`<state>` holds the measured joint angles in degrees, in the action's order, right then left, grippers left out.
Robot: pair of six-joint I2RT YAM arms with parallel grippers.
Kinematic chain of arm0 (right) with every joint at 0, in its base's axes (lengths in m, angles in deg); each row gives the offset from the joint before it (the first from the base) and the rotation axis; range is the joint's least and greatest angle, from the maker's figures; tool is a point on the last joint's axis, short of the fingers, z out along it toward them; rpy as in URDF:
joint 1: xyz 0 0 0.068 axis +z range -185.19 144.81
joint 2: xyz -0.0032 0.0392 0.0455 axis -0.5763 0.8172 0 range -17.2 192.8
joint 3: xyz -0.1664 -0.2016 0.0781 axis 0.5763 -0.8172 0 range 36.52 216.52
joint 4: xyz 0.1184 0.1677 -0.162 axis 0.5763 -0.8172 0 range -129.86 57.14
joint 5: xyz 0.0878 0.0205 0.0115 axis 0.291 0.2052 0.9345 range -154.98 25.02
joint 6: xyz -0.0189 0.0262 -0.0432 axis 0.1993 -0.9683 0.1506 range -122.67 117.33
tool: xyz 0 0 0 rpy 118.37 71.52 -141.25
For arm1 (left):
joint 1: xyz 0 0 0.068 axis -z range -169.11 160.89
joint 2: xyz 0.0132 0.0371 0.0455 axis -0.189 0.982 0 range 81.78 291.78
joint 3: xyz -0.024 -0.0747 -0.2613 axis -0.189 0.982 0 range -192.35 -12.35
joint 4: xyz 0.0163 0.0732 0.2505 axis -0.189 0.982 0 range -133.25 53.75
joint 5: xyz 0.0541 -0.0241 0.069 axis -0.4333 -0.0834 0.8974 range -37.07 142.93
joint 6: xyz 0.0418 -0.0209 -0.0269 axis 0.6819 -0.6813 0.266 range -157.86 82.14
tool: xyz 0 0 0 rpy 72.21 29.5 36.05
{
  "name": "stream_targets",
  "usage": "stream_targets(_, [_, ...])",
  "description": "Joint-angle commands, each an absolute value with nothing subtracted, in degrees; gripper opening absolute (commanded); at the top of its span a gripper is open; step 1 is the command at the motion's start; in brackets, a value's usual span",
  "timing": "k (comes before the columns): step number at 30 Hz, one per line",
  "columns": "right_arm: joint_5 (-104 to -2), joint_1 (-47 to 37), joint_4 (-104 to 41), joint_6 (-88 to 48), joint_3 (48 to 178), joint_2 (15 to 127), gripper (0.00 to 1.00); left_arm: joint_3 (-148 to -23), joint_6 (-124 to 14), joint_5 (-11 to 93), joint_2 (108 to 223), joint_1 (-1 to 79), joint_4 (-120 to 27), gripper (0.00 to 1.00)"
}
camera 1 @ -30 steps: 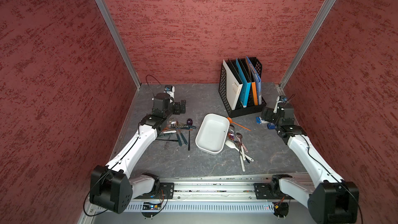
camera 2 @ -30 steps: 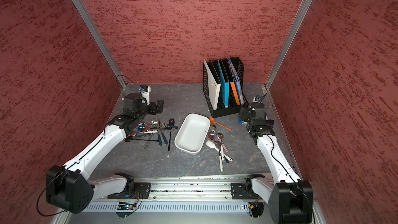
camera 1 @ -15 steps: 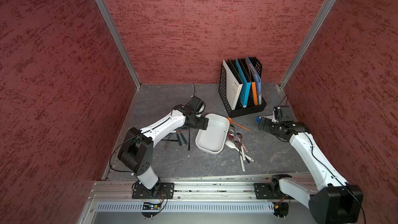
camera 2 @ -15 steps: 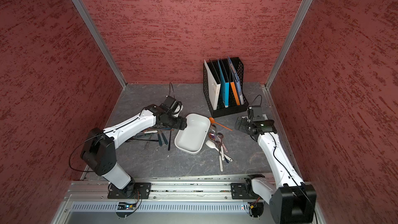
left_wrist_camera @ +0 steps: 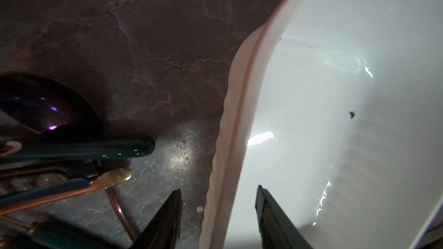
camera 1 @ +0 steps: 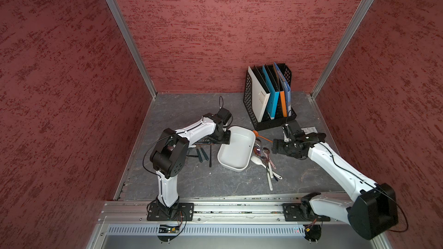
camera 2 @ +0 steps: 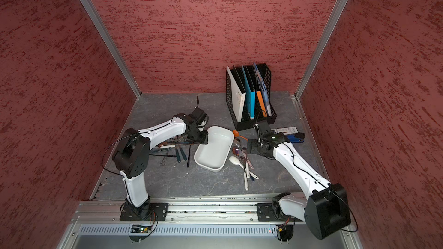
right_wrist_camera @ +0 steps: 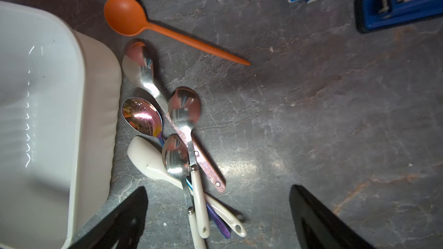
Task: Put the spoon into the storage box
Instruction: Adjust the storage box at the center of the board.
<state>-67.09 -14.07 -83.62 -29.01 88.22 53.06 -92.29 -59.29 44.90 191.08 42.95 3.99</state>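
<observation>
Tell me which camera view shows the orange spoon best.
The right wrist view: the orange spoon lies whole and close there, bowl and thin handle sharp, beside the storage box. Both top views show the spoon small, between the box and the black file rack. The left wrist view does not show it.

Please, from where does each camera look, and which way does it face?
Both top views: high above the front rail, facing down toward the back wall; left arm, right arm, storage box, file rack show.
Left wrist: on the left arm, looking past the left gripper, jaws astride the storage box rim.
Right wrist: on the right arm, looking down past the open right gripper at the spoons.
Shared: every view shows the storage box.
</observation>
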Motion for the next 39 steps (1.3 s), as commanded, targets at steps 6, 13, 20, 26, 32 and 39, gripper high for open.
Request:
stream_targets(6, [-63.1, -12.3, -82.3, -30.8, 85.0, 54.5, 0.86, -88.9, -65.8, 42.5, 188.5, 38.8, -0.7, 0.33])
stream_targets(13, [-59.0, -11.4, -80.4, -33.7, 81.5, 53.7, 0.68, -84.0, -69.2, 45.1, 183.9, 36.5, -2.6, 0.22])
stream_targets(20, [-59.3, -9.9, -81.1, -33.5, 80.8, 55.6, 0.58, -82.6, -69.0, 44.3, 182.1, 36.4, -3.2, 0.27])
stream_targets(26, [-59.9, -8.4, -81.1, -33.9, 80.2, 57.0, 0.48, -85.0, -65.0, 44.8, 177.4, 39.2, -0.4, 0.54])
stream_targets(32, [-60.6, -7.3, -80.8, -34.0, 79.8, 59.5, 0.43, -85.5, -63.1, 46.4, 170.4, 38.3, 2.6, 0.59])
stream_targets(39, [-61.1, -6.3, -80.6, -33.8, 80.7, 63.0, 0.35, -83.6, -62.0, 46.9, 165.3, 35.0, 4.3, 0.60])
